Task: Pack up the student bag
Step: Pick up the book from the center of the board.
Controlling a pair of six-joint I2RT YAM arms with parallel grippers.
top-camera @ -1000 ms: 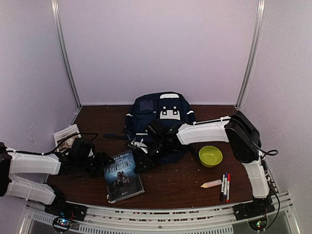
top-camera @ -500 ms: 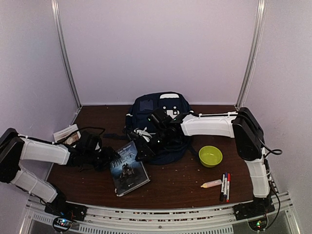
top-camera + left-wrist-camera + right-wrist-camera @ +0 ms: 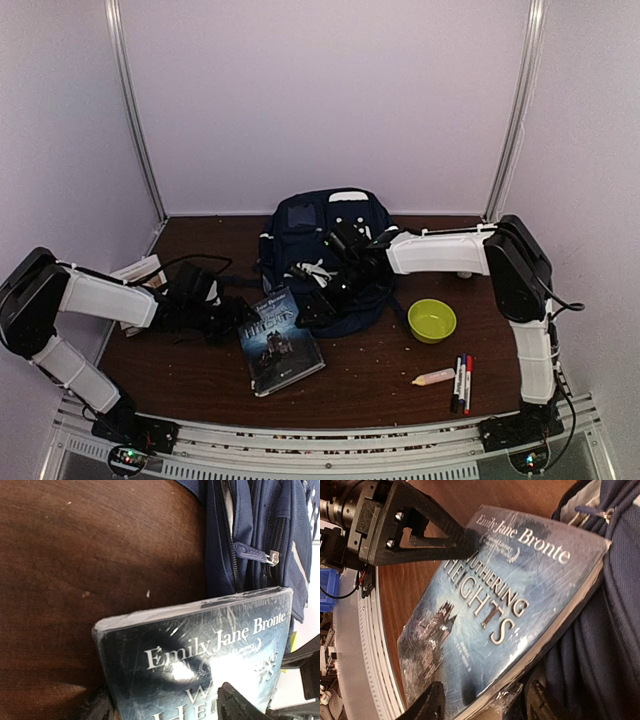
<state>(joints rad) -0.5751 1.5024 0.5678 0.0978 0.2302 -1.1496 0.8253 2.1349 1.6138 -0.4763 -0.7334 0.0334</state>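
1. Student bag (image 3: 300, 232) lies at back centre of the table (image 3: 370, 385), top toward the rear wall and front pockets facing the arms.
2. Book (image 3: 285, 345), "Wuthering Heights", sits just in front of the bag. Its far edge touches the bag's front pockets, close to a zipper pull (image 3: 255, 554).
3. Left gripper (image 3: 243, 318) is clamped on the book's left side, with one finger (image 3: 237, 705) lying over the cover.
4. Right gripper (image 3: 315, 306) is at the book's far-right corner, where book meets bag. Its jaws stand either side of the book's edge, but the frame cuts off the pads, so I cannot tell whether they press or hang loose.
5. There is bare wood left of the book, and along the front between book and green bowl (image 3: 432, 320).
6. The bowl is just beside the bag's right side.
7. Cream tube (image 3: 433, 377) and markers (image 3: 462, 382) lie near the front-right edge, well apart from the book.
8. A booklet (image 3: 135, 270) lies by the left wall, partly under the left arm.
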